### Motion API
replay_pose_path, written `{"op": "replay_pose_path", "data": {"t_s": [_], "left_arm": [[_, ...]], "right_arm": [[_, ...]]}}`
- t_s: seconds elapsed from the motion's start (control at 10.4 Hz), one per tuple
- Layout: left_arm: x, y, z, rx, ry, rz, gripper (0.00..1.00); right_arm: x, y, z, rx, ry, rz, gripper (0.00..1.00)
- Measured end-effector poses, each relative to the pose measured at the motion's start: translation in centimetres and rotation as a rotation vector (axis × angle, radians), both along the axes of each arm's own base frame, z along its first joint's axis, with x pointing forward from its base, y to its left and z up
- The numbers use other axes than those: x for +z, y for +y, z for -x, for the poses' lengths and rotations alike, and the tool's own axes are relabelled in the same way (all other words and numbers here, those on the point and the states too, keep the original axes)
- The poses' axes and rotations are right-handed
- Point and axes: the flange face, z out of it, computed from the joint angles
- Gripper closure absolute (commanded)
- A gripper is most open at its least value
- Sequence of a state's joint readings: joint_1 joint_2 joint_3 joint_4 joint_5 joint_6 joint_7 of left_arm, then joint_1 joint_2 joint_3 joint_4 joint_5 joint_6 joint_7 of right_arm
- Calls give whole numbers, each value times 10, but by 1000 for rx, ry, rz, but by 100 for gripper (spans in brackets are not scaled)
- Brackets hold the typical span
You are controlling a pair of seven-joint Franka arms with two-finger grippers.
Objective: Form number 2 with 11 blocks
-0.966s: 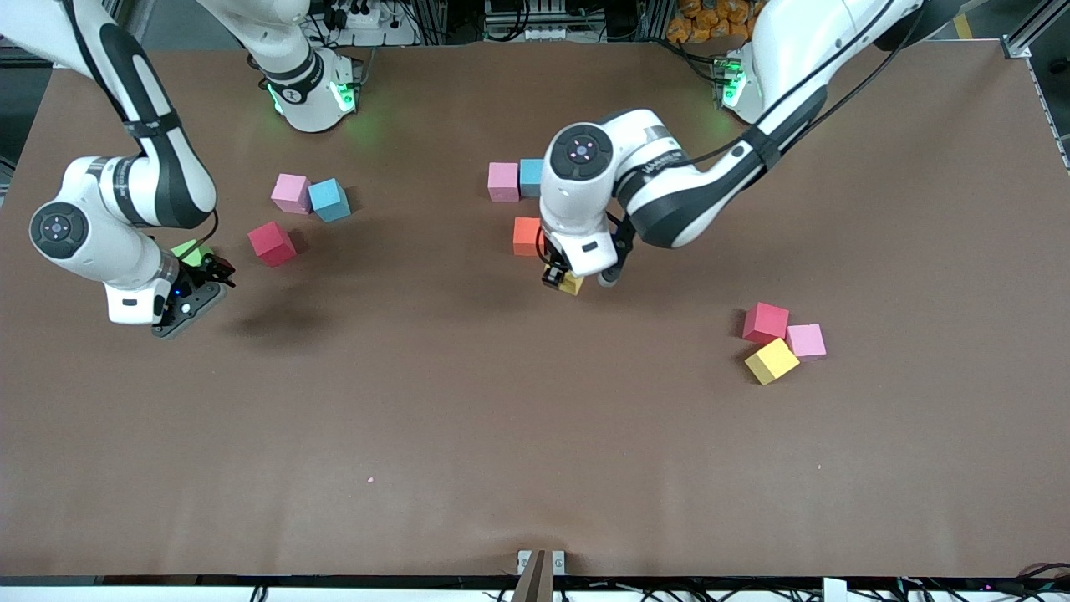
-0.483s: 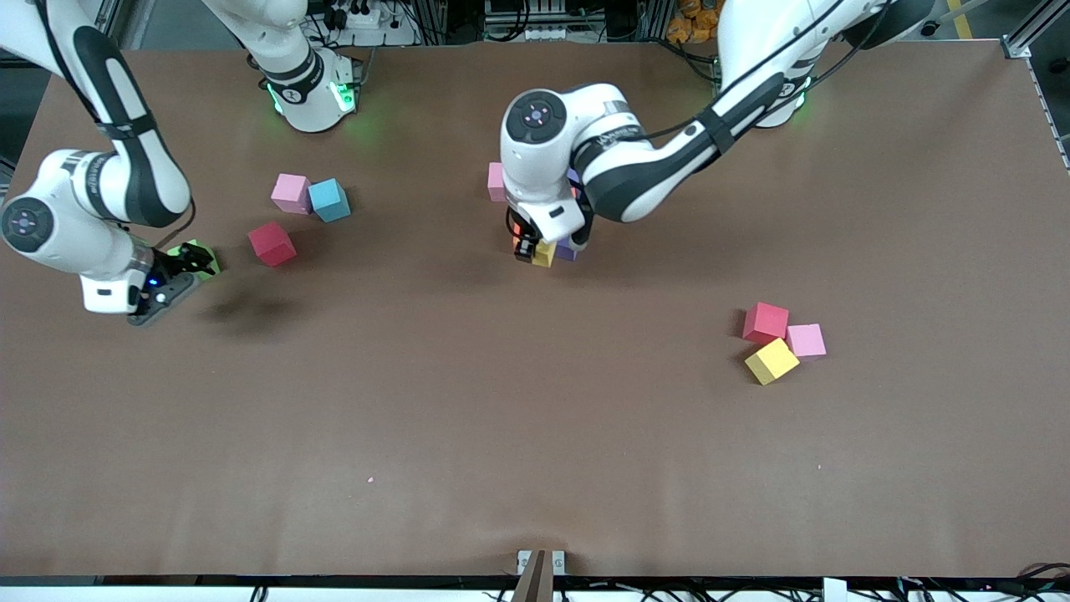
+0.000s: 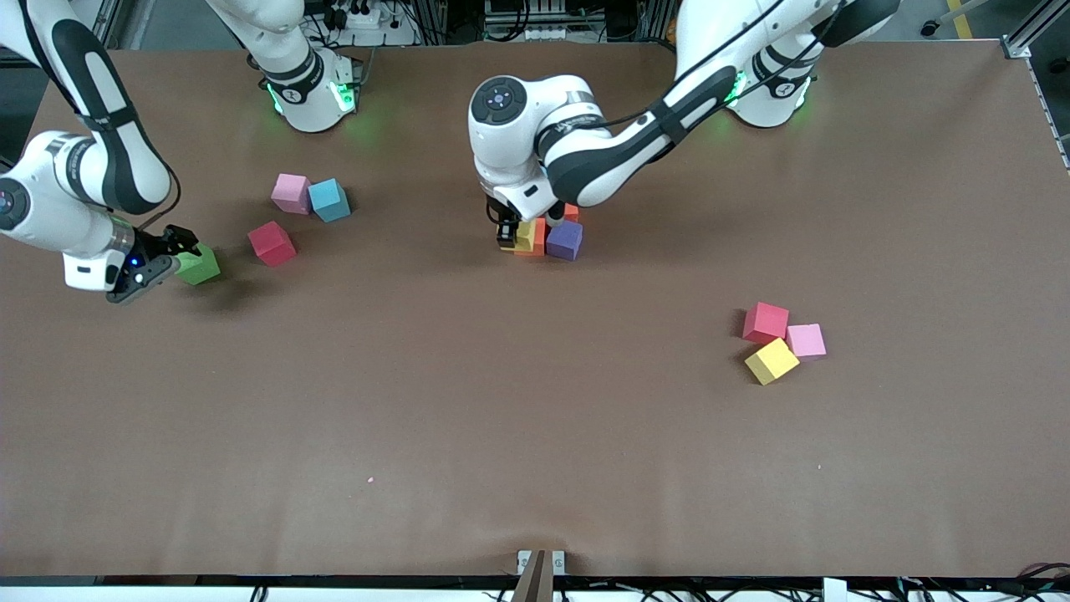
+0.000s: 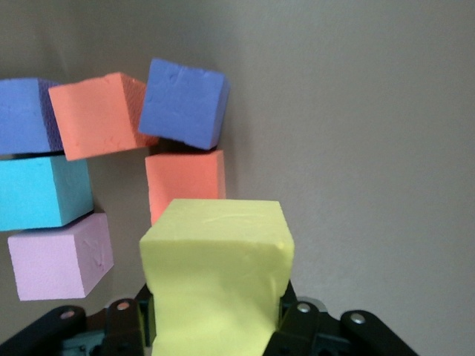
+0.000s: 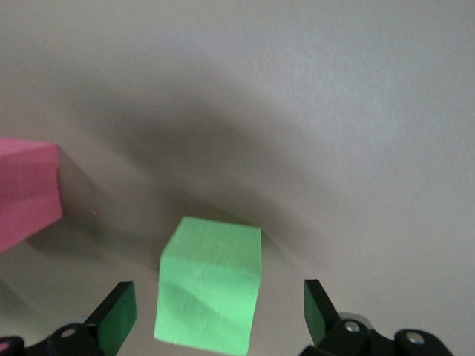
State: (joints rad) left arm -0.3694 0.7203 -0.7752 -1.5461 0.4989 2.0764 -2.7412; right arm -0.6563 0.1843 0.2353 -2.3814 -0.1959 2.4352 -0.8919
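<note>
My left gripper (image 3: 512, 233) is shut on a yellow block (image 3: 526, 235), held high near an orange block (image 3: 538, 237) at the table's middle. In the left wrist view the yellow block (image 4: 215, 271) fills the jaws of the left gripper (image 4: 215, 320). In front of it lie the number 2's blocks: orange (image 4: 185, 184), purple (image 4: 183, 104), orange (image 4: 96, 115), cyan (image 4: 41, 191) and pink (image 4: 59, 256). The arm hides most of them in the front view. My right gripper (image 3: 179, 251) is open above a green block (image 3: 200, 265), its fingers (image 5: 119, 315) apart from the green block (image 5: 210, 293).
Pink (image 3: 290, 192), blue (image 3: 329, 200) and red (image 3: 272, 243) blocks lie loose near the green one. Toward the left arm's end, nearer the camera, red (image 3: 766, 322), pink (image 3: 807, 340) and yellow (image 3: 771, 360) blocks sit together. A purple block (image 3: 564, 240) flanks the cluster.
The left arm carried the yellow block toward the robots' bases, to above the cluster's edge. The right gripper slid toward its own end of the table and came down a little, still above the green block.
</note>
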Motion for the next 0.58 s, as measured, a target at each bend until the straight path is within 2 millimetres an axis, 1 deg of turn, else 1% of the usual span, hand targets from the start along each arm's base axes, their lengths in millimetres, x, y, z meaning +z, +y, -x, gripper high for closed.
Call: {"op": "replay_pose_path", "data": {"t_s": [0.19, 0.39, 0.48, 0.58], "left_arm": [[-3, -7, 5, 10, 6, 25, 60], [0, -13, 3, 33, 0, 62, 60], [-2, -15, 1, 47, -2, 82, 60], [-6, -16, -1, 60, -2, 101, 60]], "right_arm": [[2, -12, 12, -20, -33, 12, 0], [-9, -19, 30, -51, -48, 9, 0], [-16, -21, 40, -65, -50, 5, 0], [-20, -21, 45, -70, -49, 2, 0]]}}
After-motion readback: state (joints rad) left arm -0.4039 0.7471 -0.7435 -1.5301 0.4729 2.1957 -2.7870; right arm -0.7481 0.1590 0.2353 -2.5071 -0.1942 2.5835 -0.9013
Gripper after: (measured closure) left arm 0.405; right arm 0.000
